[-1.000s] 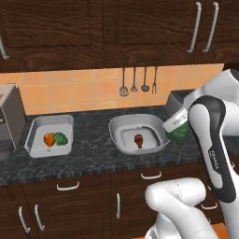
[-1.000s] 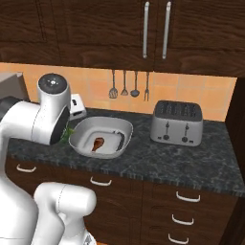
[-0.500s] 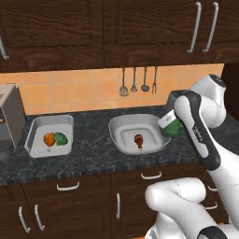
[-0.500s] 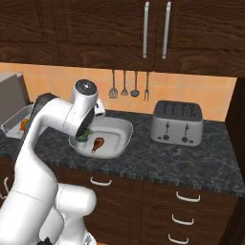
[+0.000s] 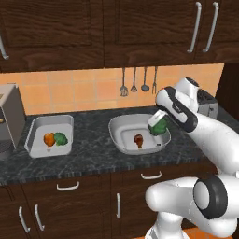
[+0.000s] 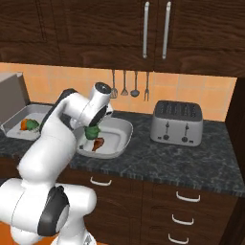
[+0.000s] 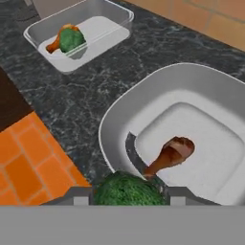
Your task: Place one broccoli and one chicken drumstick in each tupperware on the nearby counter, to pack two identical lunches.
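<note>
Dark speckled stone is forming the counter (image 5: 88, 126) in the left base view, running below an orange tiled wall and glossy brown cabinets. At its 9 o'clock end the squarish tub (image 5: 49, 122) is sitting with straight pale-grey walls, holding an orange drumstick (image 5: 48, 138) touching a bumpy green floret (image 5: 60, 138). Toward the middle the rounded tub (image 5: 122, 125) is spreading its flared rim, with a brown drumstick (image 5: 139, 139) lying on its smooth floor. The gripper (image 5: 158, 128) is hanging over this tub's 3 o'clock edge, its jaws pinching a second broccoli (image 5: 160, 126).

From the right base view, the white arm is arching over the rounded tub (image 6: 125, 128), and the gripper (image 6: 91, 132) is holding the green floret (image 6: 92, 130) just above the glossy brown drumstick (image 6: 97, 143). A ribbed silver toaster (image 6: 177, 123) is standing at 3 o'clock, well apart. The squarish tub (image 6: 17, 119) is lying at 9 o'clock with its floret (image 6: 32, 124).

Looking along the hand, the knobbly held broccoli (image 7: 125, 190) is sitting at 6 o'clock, clamped between the fingers. Beyond it the tapering drumstick (image 7: 170, 154) is resting on the rounded tub (image 7: 115, 119)'s matte floor. At 11 o'clock the squarish tub (image 7: 112, 14) is holding its orange drumstick (image 7: 56, 40) and floret (image 7: 72, 39) pressed together.
</note>
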